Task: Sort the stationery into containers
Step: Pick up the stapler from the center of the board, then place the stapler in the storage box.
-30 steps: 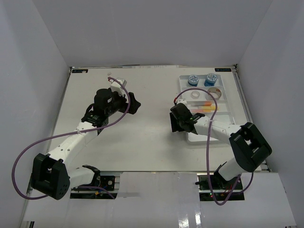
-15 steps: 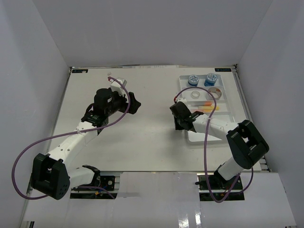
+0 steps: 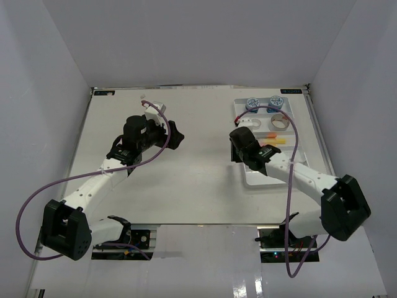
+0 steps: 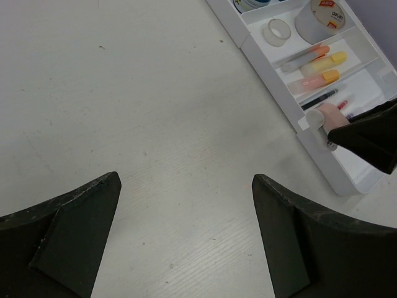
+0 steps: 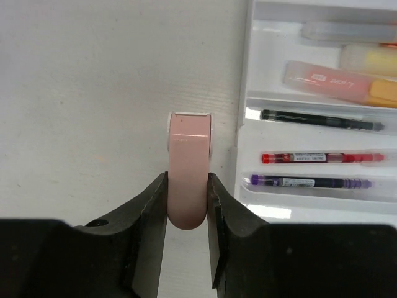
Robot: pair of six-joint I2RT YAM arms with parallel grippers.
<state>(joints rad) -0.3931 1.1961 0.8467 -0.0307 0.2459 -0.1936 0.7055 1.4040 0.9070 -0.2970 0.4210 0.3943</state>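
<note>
A white table (image 3: 186, 186) carries one white divided tray (image 3: 296, 150).

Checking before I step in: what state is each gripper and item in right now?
left gripper, jaws open, empty.
right gripper, jaws shut on pink piece.
pink piece, clamped, outside the tray, beside its wall.
tray, partly filled.
black pen, lying in tray.
red pen, lying in tray.
tape rolls, lying in tray.

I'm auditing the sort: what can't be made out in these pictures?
Near compartments of the tray: partly covered by the right arm, top view.
Lid print on the blue-white tubs: too small in top view; cut off by the top edge in left wrist view.
</note>
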